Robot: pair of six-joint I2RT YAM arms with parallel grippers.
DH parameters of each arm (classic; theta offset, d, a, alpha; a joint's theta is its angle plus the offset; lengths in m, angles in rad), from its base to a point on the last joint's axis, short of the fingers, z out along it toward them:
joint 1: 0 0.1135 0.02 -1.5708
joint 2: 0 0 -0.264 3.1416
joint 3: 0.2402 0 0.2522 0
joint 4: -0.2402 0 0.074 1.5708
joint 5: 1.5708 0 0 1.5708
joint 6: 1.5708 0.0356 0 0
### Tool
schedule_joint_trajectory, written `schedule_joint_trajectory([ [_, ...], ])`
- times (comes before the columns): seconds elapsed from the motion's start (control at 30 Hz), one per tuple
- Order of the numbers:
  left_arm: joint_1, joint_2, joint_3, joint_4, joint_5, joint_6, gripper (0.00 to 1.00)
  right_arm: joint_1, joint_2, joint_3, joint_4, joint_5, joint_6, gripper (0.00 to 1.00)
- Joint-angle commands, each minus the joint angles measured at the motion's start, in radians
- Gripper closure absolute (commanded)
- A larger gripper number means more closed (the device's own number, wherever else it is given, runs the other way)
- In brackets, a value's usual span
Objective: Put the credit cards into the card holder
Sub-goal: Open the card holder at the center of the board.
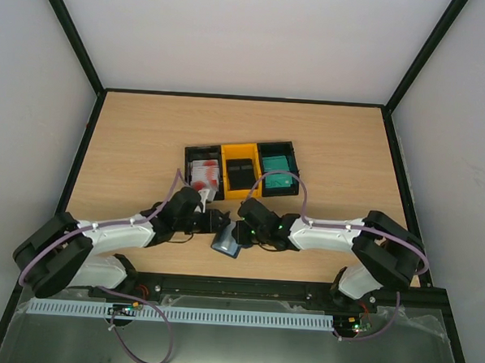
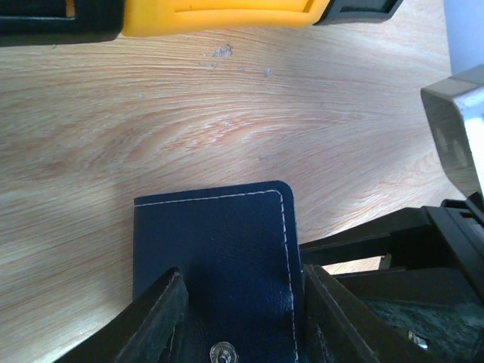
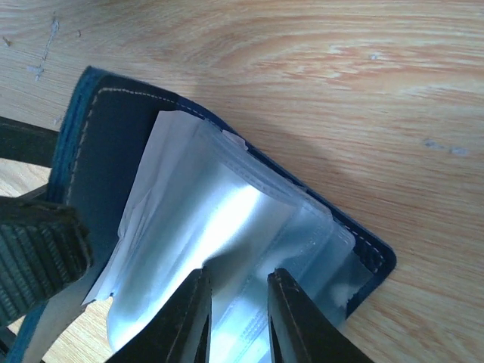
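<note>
The left gripper (image 2: 242,274) is partly open around one cover of the small dark navy folding card holder (image 2: 215,257), its two black fingers (image 2: 162,318) on either side of the flap, which shows white stitching (image 2: 281,227) along its edge and a round metal snap stud (image 2: 221,350) between the jaws. The right gripper (image 3: 238,278) has its fingers drawn to a narrow gap, with the holder's clear plastic sleeves (image 3: 227,212) caught between them and bulging upward from the other navy cover. The holder is spread open between the two grippers, over the light wood-grain table (image 2: 227,113) toward its near edge; whether it rests on the wood or is lifted slightly cannot be told. Beyond it, apart from it, three open-top bins stand side by side: a black bin (image 1: 188,158) with white, red-blotched credit cards (image 1: 204,171), a yellow bin (image 1: 228,152) with plain black cards (image 1: 241,173), and another black bin (image 1: 292,147) with teal cards (image 1: 278,162). No card is in the holder's visible sleeves.
</note>
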Motion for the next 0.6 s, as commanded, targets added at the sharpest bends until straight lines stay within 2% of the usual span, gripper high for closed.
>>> schedule_joint_trajectory([
  [0.0,0.006,-0.036,-0.043,0.015,-0.027,-0.072,0.58,-0.001,0.013,-0.006,0.04,0.001,0.018,0.79],
  [0.2,0.006,-0.086,-0.08,0.058,-0.03,-0.163,0.59,-0.001,0.047,-0.004,0.067,0.003,0.045,0.78],
  [0.57,0.006,-0.113,-0.168,0.127,-0.083,-0.264,0.6,-0.001,0.078,-0.006,0.234,-0.092,0.083,0.67],
])
